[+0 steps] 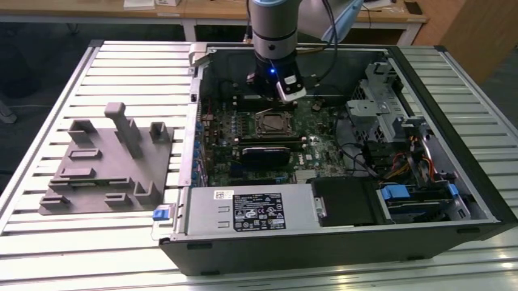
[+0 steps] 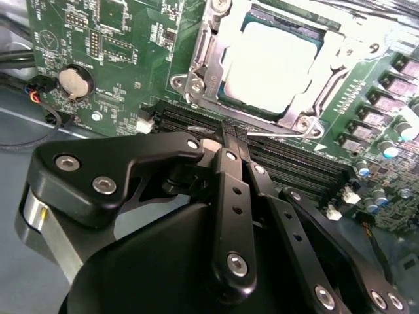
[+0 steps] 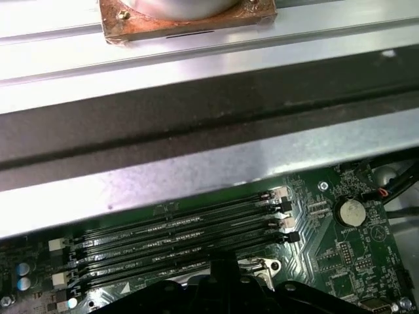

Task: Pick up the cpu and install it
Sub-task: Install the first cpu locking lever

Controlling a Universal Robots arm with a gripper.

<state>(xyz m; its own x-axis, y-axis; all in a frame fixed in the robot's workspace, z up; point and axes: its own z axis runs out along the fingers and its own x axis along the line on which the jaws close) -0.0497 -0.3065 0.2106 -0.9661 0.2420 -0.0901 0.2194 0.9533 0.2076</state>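
cpu (image 2: 272,62): flat in socket (image 2: 196,85), shiny top up, square | fingers (image 2: 229,140): clenched together, empty

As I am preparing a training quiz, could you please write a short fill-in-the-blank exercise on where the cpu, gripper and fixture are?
1. On the motherboard, the cpu sits in its ____.
2. The gripper holds ____.
3. The grey fixture stands on the table at the exterior view's ____ of the computer case.
Missing words: socket; nothing; left.
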